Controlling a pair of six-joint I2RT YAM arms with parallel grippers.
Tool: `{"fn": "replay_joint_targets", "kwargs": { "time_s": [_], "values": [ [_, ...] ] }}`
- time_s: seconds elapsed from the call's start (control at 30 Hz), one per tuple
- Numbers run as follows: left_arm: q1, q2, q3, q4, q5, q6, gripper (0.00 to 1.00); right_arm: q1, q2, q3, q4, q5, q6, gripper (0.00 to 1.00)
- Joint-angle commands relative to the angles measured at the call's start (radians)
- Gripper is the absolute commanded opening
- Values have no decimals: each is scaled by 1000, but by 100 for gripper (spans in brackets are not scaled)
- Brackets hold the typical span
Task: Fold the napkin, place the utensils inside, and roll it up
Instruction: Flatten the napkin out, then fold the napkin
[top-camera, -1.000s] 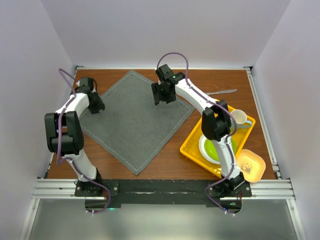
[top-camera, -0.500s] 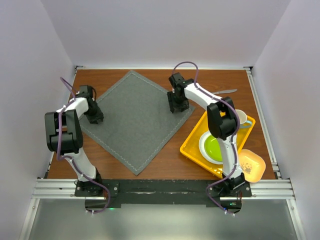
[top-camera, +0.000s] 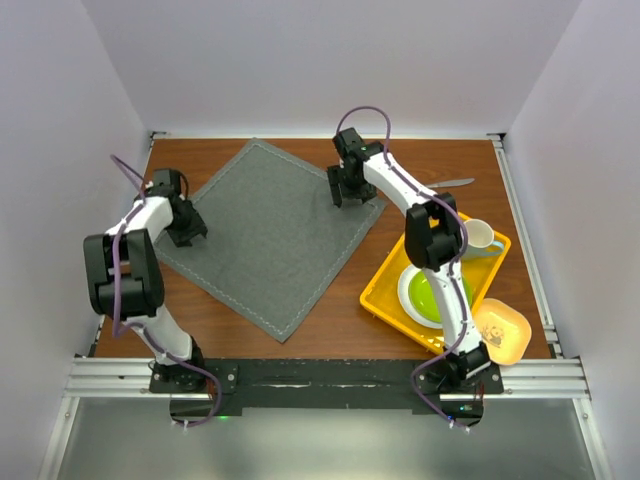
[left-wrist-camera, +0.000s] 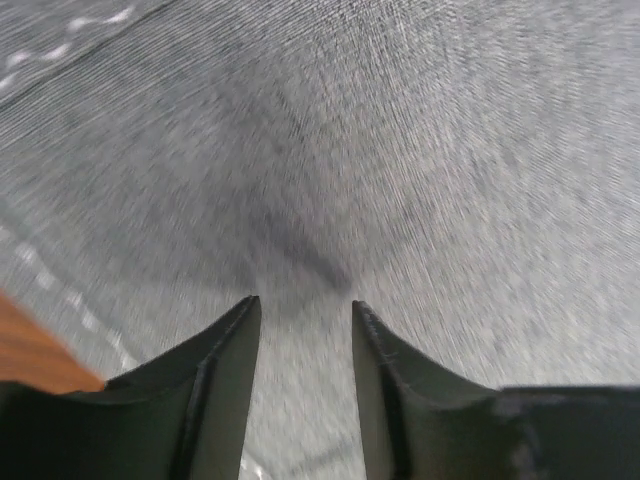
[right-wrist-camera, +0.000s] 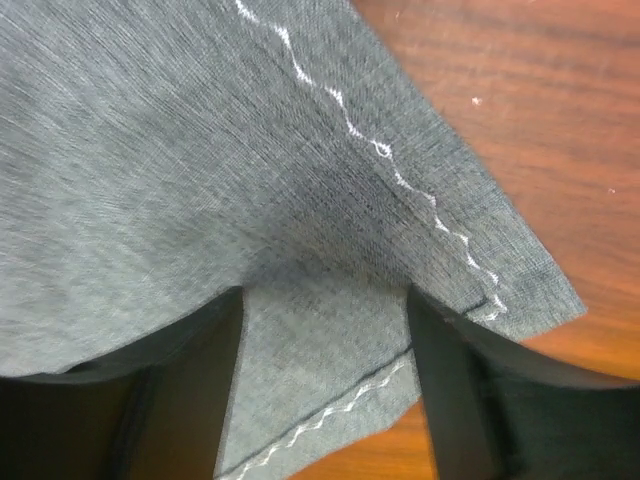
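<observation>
The dark grey napkin (top-camera: 265, 240) lies flat on the wooden table like a diamond, with a pale stitched line along its edge. My left gripper (top-camera: 188, 236) stands on its left corner, jaws partly open over the cloth (left-wrist-camera: 400, 150). My right gripper (top-camera: 343, 195) stands on its right corner, jaws wide open, with the cloth (right-wrist-camera: 200, 150) puckered up between the fingers and the stitched corner just ahead. One slim silvery utensil (top-camera: 447, 184) lies on the table at the back right, apart from the napkin.
A yellow tray (top-camera: 385, 300) at the right holds a green plate (top-camera: 430, 298) and a white mug (top-camera: 478, 236). A small yellow bowl (top-camera: 502, 330) sits at the tray's near right. Bare wood (right-wrist-camera: 520, 120) borders the napkin's right corner.
The right gripper swung right to the napkin's right corner and then back a little. The left gripper came down onto the left corner. The napkin shifted and turned slightly.
</observation>
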Motion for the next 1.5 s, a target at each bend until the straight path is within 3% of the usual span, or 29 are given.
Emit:
{"fn": "replay_joint_targets", "kwargs": {
  "time_s": [0.0,0.17,0.37,0.5,0.63,0.97,1.47],
  "values": [
    [39,-212,-35,2,-44,-58,52,26,-90,190,-164,-101,47,76],
    [186,-350,-140,82,-40,-75,58,93,-373,2,-112,-232,96,81],
    [350,-358,-199,197,-17,23,59,173,-506,-147,-101,-331,73,81],
    [402,-335,-262,321,64,96,71,171,-575,-227,-75,-339,61,81],
    [410,-257,-268,344,95,173,62,173,-610,-263,-66,-371,56,81],
    [418,-76,-231,367,95,287,56,167,-641,-313,-44,-312,23,81],
    [377,-33,-251,423,46,301,41,162,-581,-290,-57,-324,29,81]
  ]
}}
